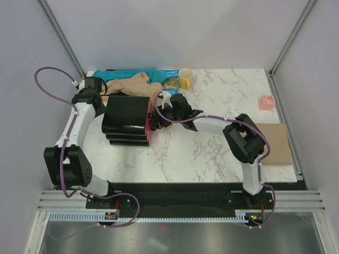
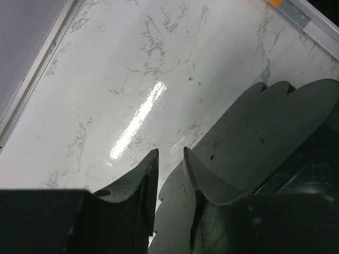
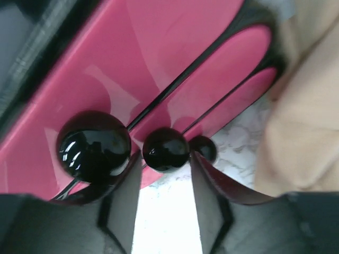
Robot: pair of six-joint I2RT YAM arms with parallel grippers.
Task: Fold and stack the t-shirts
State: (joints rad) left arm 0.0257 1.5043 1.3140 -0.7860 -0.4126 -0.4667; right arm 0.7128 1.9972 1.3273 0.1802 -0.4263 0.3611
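Eyeing the tan t-shirt [image 1: 135, 84] bunched at the tabletop's [image 1: 212, 148] far edge behind the black case [image 1: 124, 114], partly over the teal garment [image 1: 127, 74]. Soft, floppy, light; probably best pinched at a shoulder. Seeing left pincer [image 2: 169, 156] parted at the case's edge, right pincer [image 3: 166, 169] parted by its knob [image 3: 166, 150], both empty.

Overhead view down on whole table [image 1: 212, 153], left wrist low over it, right wrist tight against shared pink-edged case [image 3: 159, 58]

Pincer [image 2: 170, 154] slightly parted beside grey case [image 2: 265, 137] on marble table [image 2: 132, 69]
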